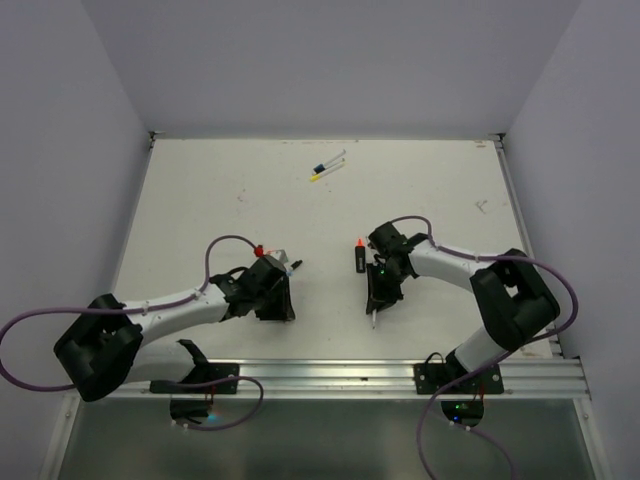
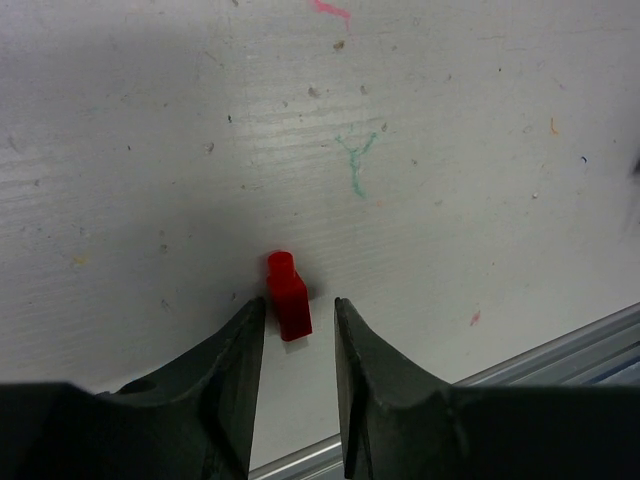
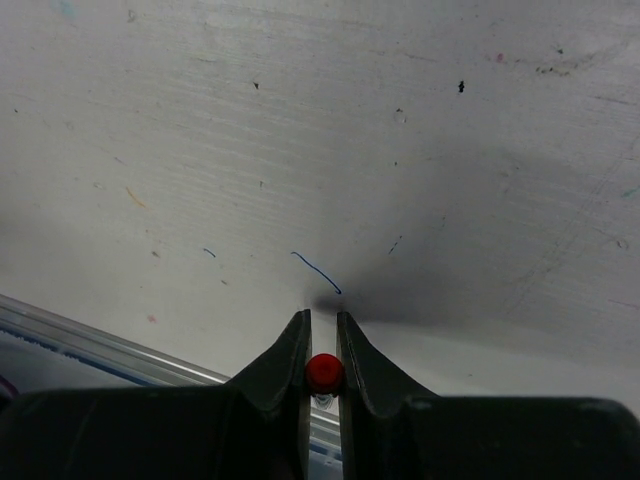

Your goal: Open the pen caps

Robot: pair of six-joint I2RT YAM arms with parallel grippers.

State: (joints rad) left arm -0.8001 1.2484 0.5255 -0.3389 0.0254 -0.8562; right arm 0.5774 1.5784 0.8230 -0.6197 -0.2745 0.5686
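Observation:
A small red pen cap (image 2: 288, 297) lies on the white table, just ahead of and between the tips of my left gripper (image 2: 300, 302), which is open and empty. In the top view the cap (image 1: 259, 250) is hidden under the left gripper (image 1: 266, 268). My right gripper (image 3: 322, 318) is shut on a pen, seen end-on with a red end (image 3: 324, 373). In the top view its pale barrel (image 1: 374, 318) sticks out of the right gripper (image 1: 377, 298) toward the near edge. A black highlighter (image 1: 358, 260) with an orange end lies just left of the right gripper.
Two thin pens (image 1: 328, 165) lie at the back of the table. A pale pen barrel with a dark tip (image 1: 288, 262) lies just right of the left gripper. A metal rail (image 1: 340, 375) runs along the near edge. White walls enclose the table.

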